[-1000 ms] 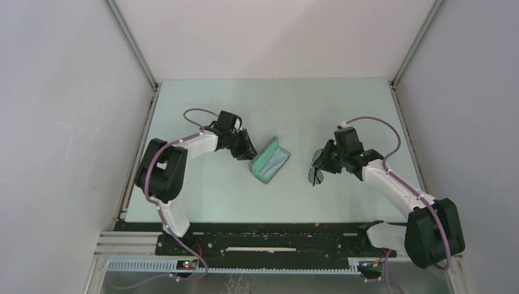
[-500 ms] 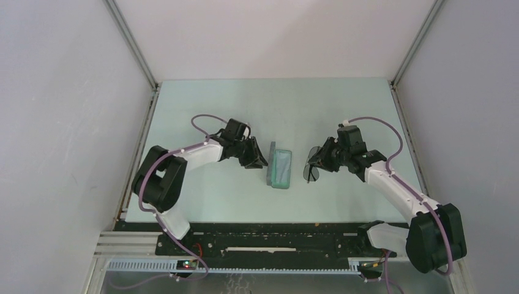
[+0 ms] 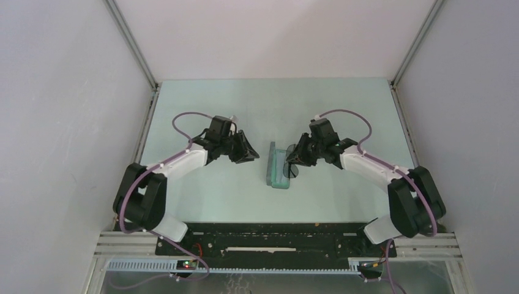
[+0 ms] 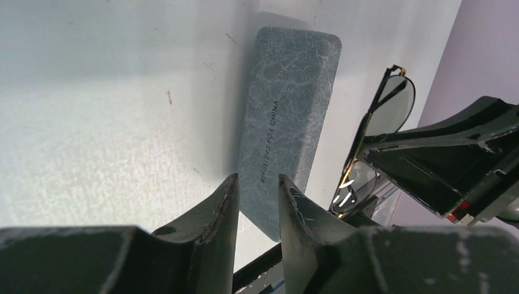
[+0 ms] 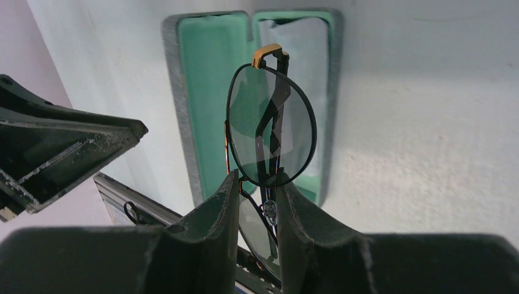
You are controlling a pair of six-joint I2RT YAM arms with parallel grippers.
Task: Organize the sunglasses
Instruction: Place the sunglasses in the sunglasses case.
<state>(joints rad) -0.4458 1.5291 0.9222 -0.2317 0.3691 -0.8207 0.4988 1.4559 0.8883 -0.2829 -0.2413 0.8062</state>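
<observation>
We are pinching the folded sunglasses [image 5: 270,125] in the right gripper [image 5: 256,182], hanging them just above the open case [image 5: 205,86]. The left gripper [image 4: 257,184] is standing slightly parted and empty beside the lid. For a clean placement, we are advising lengthwise alignment with the green tray before release.

Looked like a robotics lab, a purpose-built test cell; was boxed in on three sides by plain white panels [image 3: 61,153], held at the corners by bare aluminium struts [image 3: 130,43]; had a flat pale green table [image 3: 275,104] as its only work surface; carried a left arm [image 3: 183,158] and a right arm [image 3: 373,168], white and black, bolted to a black rail [image 3: 275,236] at the near edge; showed purple cables [image 3: 186,114] looped in the open, a slotted wiring duct [image 3: 257,268] and a small circuit board [image 3: 186,264] with lit lights below that rail.
</observation>
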